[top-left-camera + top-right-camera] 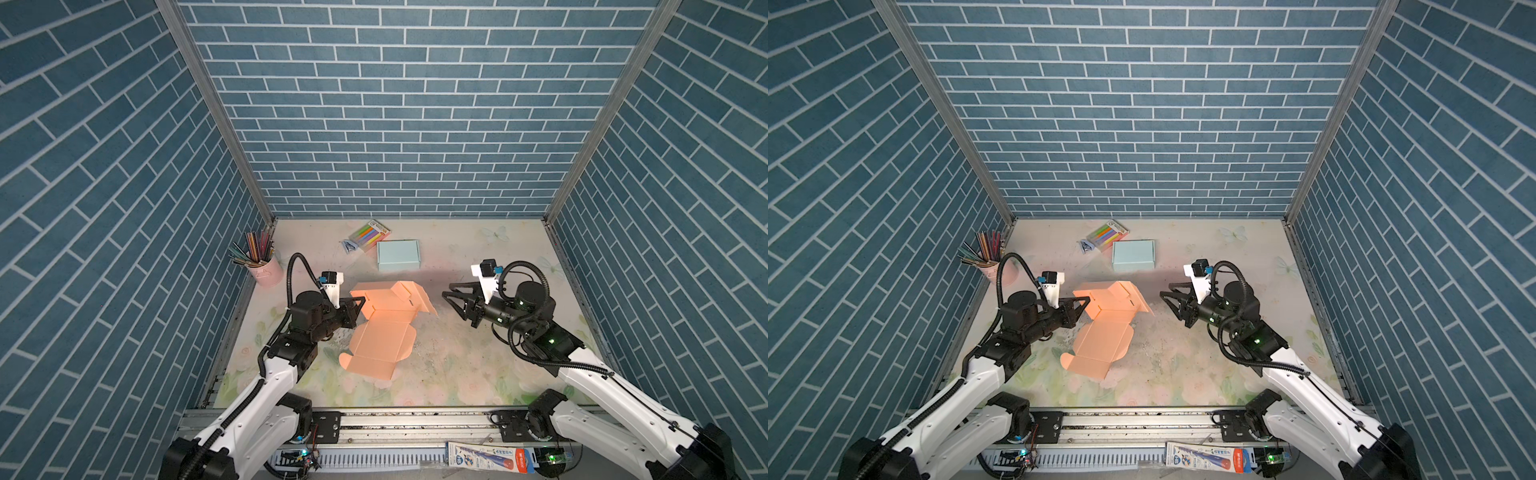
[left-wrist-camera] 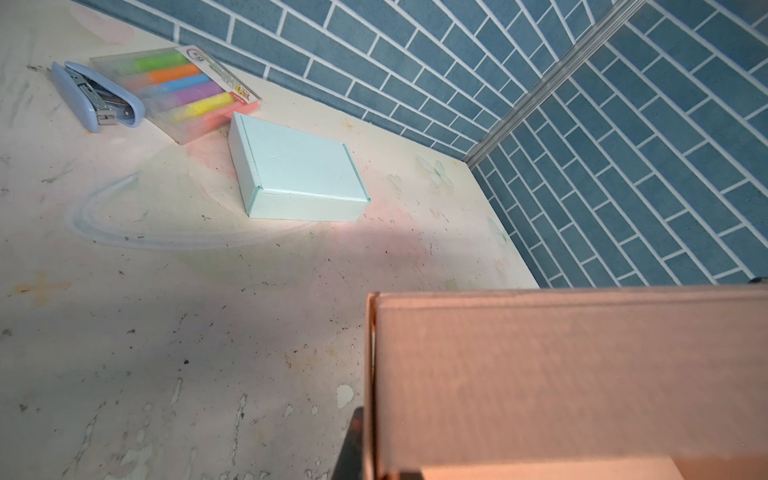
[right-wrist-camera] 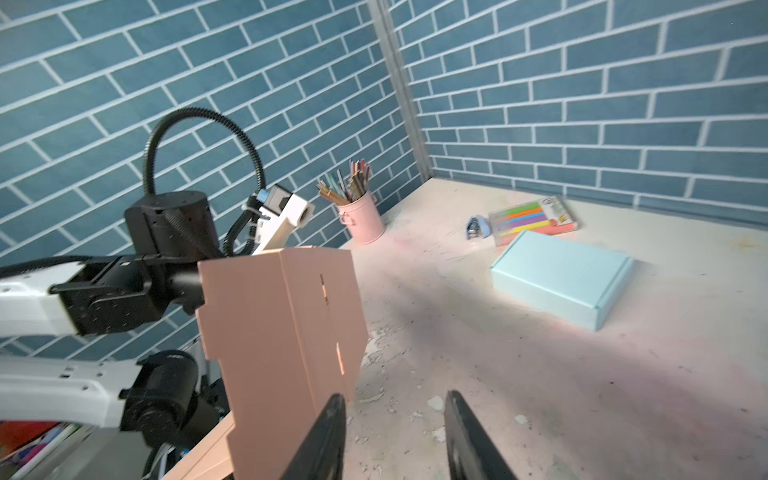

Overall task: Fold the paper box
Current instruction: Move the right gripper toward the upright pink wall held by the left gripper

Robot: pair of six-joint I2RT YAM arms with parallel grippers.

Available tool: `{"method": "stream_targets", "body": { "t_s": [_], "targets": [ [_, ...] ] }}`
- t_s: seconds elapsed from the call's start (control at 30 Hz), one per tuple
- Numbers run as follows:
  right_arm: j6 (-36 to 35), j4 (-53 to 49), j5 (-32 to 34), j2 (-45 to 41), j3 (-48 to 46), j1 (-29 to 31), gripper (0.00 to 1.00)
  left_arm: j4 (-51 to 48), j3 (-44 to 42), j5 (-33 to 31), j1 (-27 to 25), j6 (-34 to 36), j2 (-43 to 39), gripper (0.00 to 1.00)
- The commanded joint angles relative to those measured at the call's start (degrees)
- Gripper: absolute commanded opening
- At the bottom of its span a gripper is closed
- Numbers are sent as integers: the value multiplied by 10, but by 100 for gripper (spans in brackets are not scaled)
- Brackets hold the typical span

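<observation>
- Two hands at work: left hand (image 1: 360,302) pinched shut on peach cardboard box blank (image 1: 380,336), which lies mid pale floral surface (image 1: 457,370), far panel raised.
- Empty right hand (image 1: 446,289) has jaws parted, near that panel.
- Best move: push the panel over along its crease while the left anchors.

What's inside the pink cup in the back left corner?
Colored pencils stand bunched in the pink cup, their upper ends fanning out above the rim. Their lower ends and the cup's bottom are hidden by its wall.
</observation>
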Motion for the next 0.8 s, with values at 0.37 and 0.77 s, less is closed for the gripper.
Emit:
{"method": "stream_targets", "body": {
  "t_s": [0.37, 0.77],
  "targets": [
    [-93, 33, -98, 85, 41, 59, 40, 8, 16, 30, 2, 10, 24, 6],
    [-98, 24, -76, 124, 68, 79, 38, 14, 13, 30, 1, 9, 27, 7]
  ]
}}
